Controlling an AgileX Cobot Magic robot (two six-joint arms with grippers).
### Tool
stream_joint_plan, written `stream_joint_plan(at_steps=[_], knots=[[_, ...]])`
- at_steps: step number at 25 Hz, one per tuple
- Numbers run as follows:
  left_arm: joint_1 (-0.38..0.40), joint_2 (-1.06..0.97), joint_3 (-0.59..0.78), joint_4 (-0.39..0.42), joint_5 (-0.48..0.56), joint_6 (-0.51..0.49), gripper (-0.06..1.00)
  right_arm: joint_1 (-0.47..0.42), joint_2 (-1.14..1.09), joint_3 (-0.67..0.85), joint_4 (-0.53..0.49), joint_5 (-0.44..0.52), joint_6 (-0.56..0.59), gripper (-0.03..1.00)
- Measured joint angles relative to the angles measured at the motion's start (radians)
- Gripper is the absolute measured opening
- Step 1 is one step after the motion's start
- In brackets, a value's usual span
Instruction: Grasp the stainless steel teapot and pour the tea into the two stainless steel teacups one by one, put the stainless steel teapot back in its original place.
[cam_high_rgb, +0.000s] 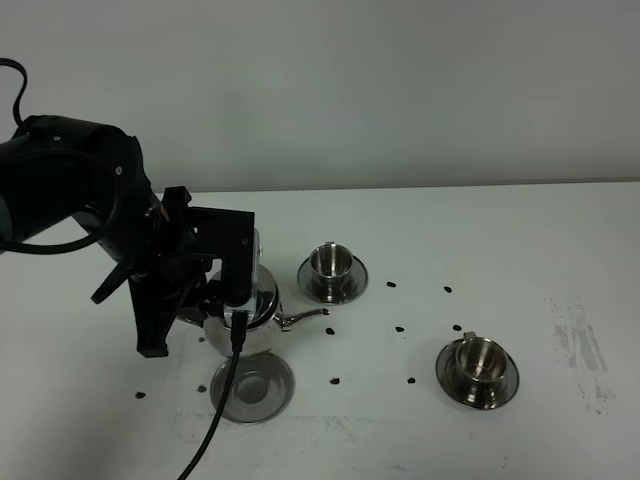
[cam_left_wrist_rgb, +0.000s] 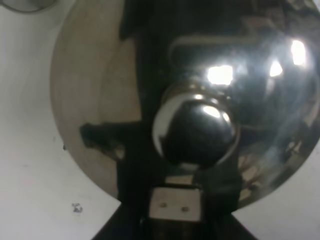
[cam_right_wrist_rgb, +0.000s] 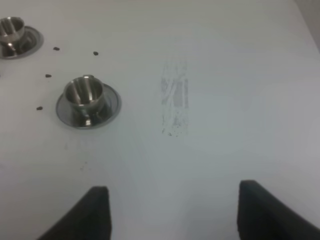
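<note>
Right gripper: the right gripper (cam_right_wrist_rgb: 173, 189) hangs over the bare white table (cam_right_wrist_rgb: 225, 75). Its two black fingers (cam_right_wrist_rgb: 97, 212) are wide apart and there is nothing between them.
Empty saucer: the empty saucer (cam_high_rgb: 262, 398) is round and shiny with rings in it. It lies near the front of the table with no pot on it. A black cable (cam_high_rgb: 215, 420) crosses its left side in the high view.
Near teacup: the near teacup (cam_high_rgb: 480, 357) stands upright on the near saucer (cam_high_rgb: 478, 388). It is well off to the right of the empty saucer.
Grey scuff: a grey scuff (cam_high_rgb: 578, 340) marks the table to the right of the near teacup.
Teapot: the stainless steel teapot (cam_high_rgb: 258, 325) is just behind the empty saucer, not on it. It sits upright, and its thin spout (cam_high_rgb: 305, 318) points right. I cannot tell if its bottom touches the table.
Lid knob: the round lid knob (cam_left_wrist_rgb: 195, 130) shines very close to the left wrist camera.
Left gripper: the left gripper (cam_high_rgb: 212, 298) is at the handle side of the teapot. Its jaws are squeezed tight, and it holds the teapot.
Black specks: small black specks (cam_high_rgb: 399, 329) lie on the table between the teapot and the two cups.
Far teacup: the far teacup (cam_high_rgb: 330, 262) stands upright on the far saucer (cam_high_rgb: 352, 283). It is behind the spout and a bit to the right.
Wall: a plain grey wall (cam_high_rgb: 400, 90) stands behind the table.
</note>
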Motion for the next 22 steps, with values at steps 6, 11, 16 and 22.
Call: stream_joint_plan(at_steps=[6, 11, 16, 22], knots=[[0.005, 0.0, 0.0, 0.005, -0.025, 0.04, 0.26, 0.0, 0.0, 0.0, 0.0, 0.0, 0.0, 0.56], [0.007, 0.0, 0.0, 0.032, -0.046, 0.066, 0.26, 0.0, 0.0, 0.0, 0.0, 0.0, 0.0, 0.56], [0.01, 0.0, 0.0, 0.077, -0.076, 0.072, 0.26, 0.0, 0.0, 0.0, 0.0, 0.0, 0.0, 0.56], [0.011, 0.0, 0.0, 0.106, -0.108, 0.081, 0.26, 0.0, 0.0, 0.0, 0.0, 0.0, 0.0, 0.56]])
